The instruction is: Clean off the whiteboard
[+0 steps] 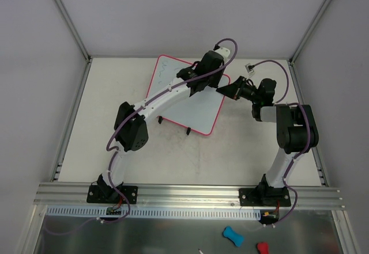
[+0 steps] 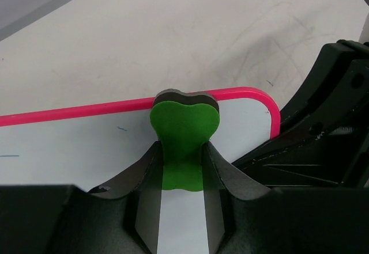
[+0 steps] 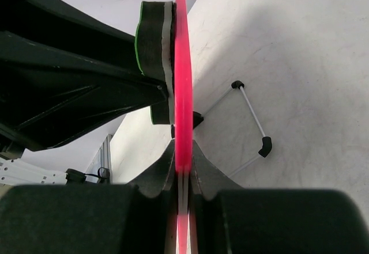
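The whiteboard (image 1: 190, 101), white with a pink-red frame, stands tilted at the table's middle back, with faint scribbles near its top left. My left gripper (image 1: 199, 75) is shut on a green eraser (image 2: 184, 130) with a black felt base, pressed on the board at its upper right corner. My right gripper (image 1: 226, 88) is shut on the board's right edge (image 3: 183, 93), seen edge-on in the right wrist view. The eraser (image 3: 154, 41) sits against the board's face there. A small blue mark (image 2: 121, 129) shows on the board.
The board's wire stand with black feet (image 3: 265, 146) rests on the table behind it. Two black feet (image 1: 188, 131) show at the board's near edge. A blue object (image 1: 232, 236) and a red one (image 1: 262, 247) lie on the metal shelf in front.
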{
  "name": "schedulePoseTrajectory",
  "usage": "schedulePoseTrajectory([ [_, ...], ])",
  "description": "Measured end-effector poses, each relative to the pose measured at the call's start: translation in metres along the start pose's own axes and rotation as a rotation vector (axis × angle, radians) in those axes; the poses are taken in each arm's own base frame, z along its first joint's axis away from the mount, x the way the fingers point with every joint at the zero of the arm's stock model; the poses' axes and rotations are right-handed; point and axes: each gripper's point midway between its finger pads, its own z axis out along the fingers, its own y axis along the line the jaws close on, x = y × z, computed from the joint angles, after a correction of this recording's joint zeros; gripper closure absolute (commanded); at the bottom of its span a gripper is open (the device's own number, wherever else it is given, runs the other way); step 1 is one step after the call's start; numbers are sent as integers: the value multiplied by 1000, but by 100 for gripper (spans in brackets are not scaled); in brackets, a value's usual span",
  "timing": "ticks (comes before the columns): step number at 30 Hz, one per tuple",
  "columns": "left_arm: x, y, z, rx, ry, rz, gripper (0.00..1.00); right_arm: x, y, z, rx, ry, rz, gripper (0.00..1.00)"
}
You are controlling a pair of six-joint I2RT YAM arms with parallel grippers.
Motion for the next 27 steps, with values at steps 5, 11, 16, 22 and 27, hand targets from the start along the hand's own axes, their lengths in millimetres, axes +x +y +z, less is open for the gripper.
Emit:
schedulePoseTrajectory([
  [5, 2, 17, 4, -40, -2, -70, 100, 0, -1, 0, 6, -3, 4, 100],
  [11, 11, 72, 2, -139, 14, -190, 100, 1, -2, 0, 12, -3, 13, 100],
  [16, 17, 119, 1, -220, 22, -260, 100, 1, -2, 0, 12, -2, 18, 100],
  [22, 21, 134, 0, -243, 27, -302, 100, 2, -2, 0, 12, -1, 20, 100],
  [27, 21, 134, 0, -224, 30, -318, 100, 2, -2, 1, 11, 0, 20, 100],
])
